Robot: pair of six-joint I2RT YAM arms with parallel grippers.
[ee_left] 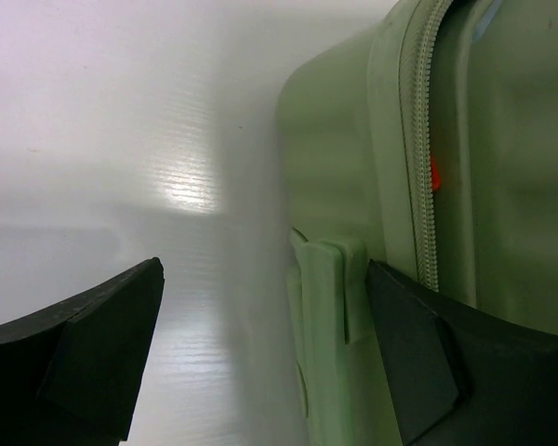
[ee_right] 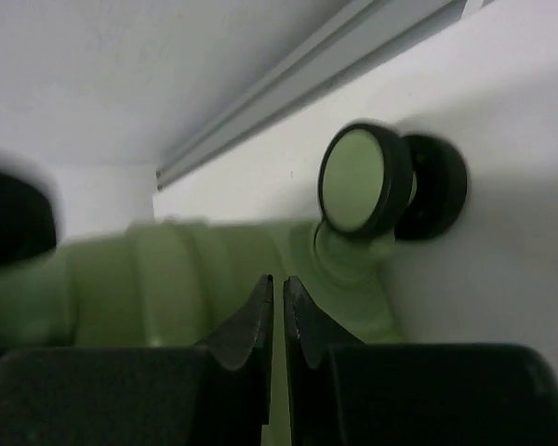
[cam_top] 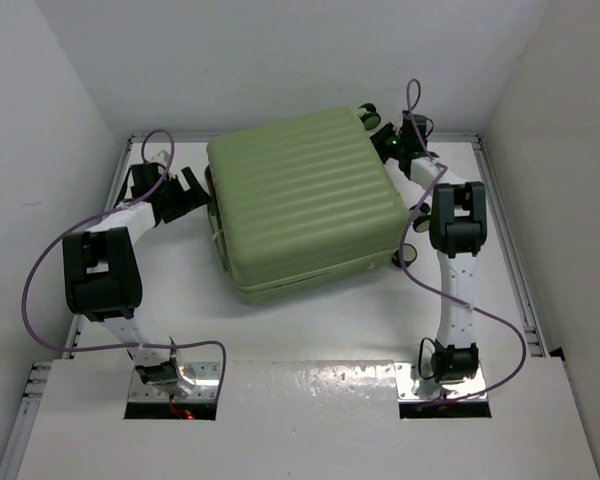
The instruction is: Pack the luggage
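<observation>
The luggage (cam_top: pixel 305 205) is laid flat on the table (cam_top: pixel 180 290), centre-back, with the shell closed. The wheel end is pointed right, and a wheel (ee_right: pixel 358 181) is seen at the far-right corner. The long axis is judged to run left-right, slightly skewed. The left gripper (cam_top: pixel 192 188) is spread wide at the left side beside the zip (ee_left: pixel 420 167), with nothing held. The right gripper (ee_right: pixel 278 283) is pinched together by the wheel corner, and nothing is seen between its fingers. The step is judged to be zipping shut, so a zip pull must be found and pinched next.

Top camera high above, downward over the whole luggage (cam_top: pixel 305 205); wrist cameras close against its opposite sides.
</observation>
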